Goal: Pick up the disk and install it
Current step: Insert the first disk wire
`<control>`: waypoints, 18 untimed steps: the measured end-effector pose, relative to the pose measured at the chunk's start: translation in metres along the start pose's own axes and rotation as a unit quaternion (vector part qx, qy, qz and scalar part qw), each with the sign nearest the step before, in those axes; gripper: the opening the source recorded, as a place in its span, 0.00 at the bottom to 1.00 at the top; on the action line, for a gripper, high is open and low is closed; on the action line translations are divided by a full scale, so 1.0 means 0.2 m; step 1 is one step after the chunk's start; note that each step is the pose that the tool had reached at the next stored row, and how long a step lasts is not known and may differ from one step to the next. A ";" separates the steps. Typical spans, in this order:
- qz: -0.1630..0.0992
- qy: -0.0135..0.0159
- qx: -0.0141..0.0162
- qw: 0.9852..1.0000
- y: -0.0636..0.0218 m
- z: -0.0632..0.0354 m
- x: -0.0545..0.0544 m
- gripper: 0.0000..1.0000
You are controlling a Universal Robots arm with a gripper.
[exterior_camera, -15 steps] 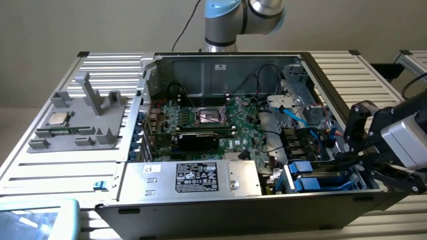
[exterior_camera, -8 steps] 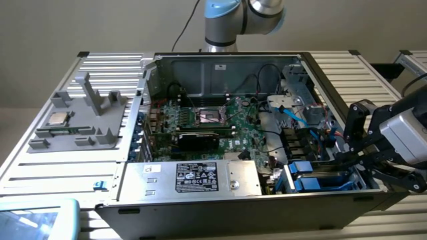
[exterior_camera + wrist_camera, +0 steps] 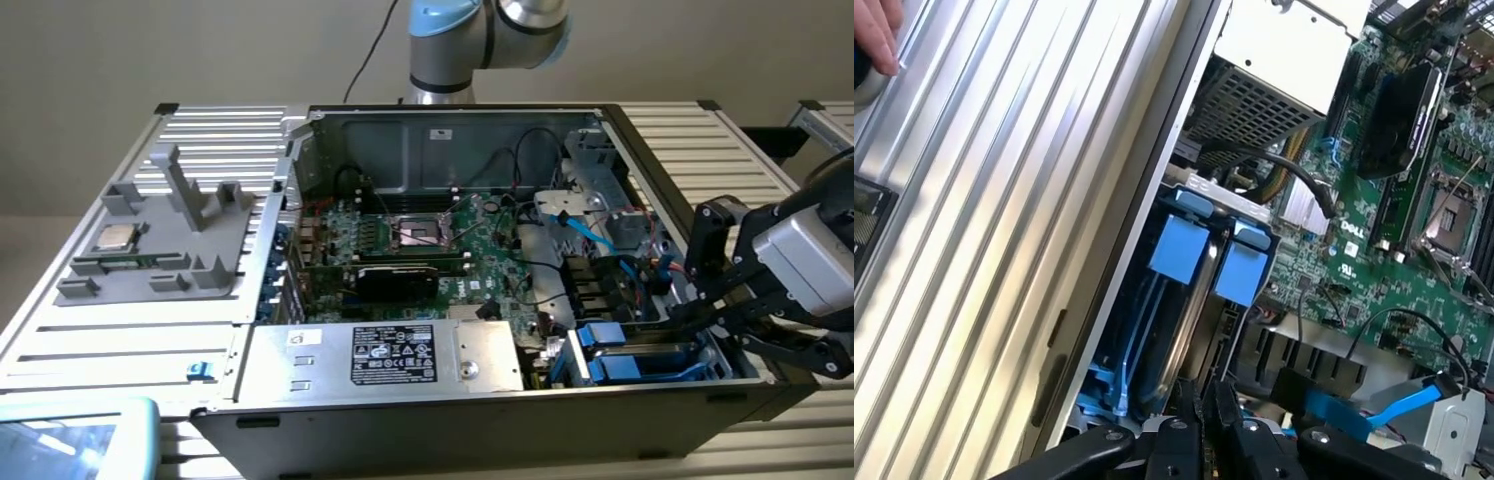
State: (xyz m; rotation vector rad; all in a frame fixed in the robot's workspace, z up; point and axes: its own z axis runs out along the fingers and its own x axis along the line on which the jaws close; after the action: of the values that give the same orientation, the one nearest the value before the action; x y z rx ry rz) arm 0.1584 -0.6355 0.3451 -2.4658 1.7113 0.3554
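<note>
Blue-framed disk in case, hand closed nr.

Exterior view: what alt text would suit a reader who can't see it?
A robot's claw reaches into an open computer case at the exterior view's right, close to blue-framed disks in a bay. The case lies on a ribbed metal table, beside a grey holder carrying a silver chip.

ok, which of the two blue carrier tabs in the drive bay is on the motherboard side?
The smaller-looking blue tab, next to the green motherboard; the other tab sits beside the case side wall.
</note>
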 end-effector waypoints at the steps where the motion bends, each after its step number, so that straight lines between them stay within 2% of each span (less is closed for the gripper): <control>1: 0.000 0.004 0.000 1.000 0.001 -0.001 -0.01 0.16; 6: 0.003 0.033 -0.005 0.999 0.004 0.006 -0.04 0.16; 8: 0.004 0.047 -0.007 0.999 0.005 0.008 -0.05 0.16; 10: 0.004 0.057 -0.009 0.998 0.005 0.010 -0.06 0.16; 13: 0.005 0.068 -0.010 0.998 0.006 0.008 -0.09 0.16; 17: 0.006 0.078 -0.012 0.997 0.006 -0.004 -0.13 0.16; 18: 0.006 0.081 -0.013 0.997 0.005 -0.008 -0.14 0.16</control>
State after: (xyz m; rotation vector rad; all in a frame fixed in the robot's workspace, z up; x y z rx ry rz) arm 0.1482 -0.6107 0.3540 -2.5665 1.7930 0.1840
